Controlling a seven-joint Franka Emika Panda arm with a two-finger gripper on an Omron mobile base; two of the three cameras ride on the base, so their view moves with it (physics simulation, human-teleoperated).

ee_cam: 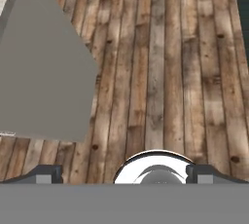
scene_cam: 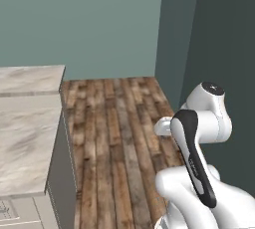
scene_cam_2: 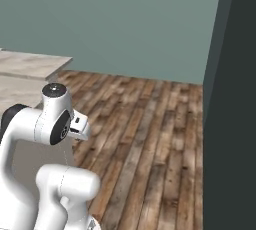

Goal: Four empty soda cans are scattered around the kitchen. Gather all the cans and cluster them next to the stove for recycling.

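Four cans are wanted, yet none appears from where I stand, nor the stove. Folded above the plank floor [ee_cam: 160, 62] beside a marble counter [scene_cam: 25, 133], the gripper [ee_cam: 124, 174] gapes wide, empty. Searching comes next, I judge.
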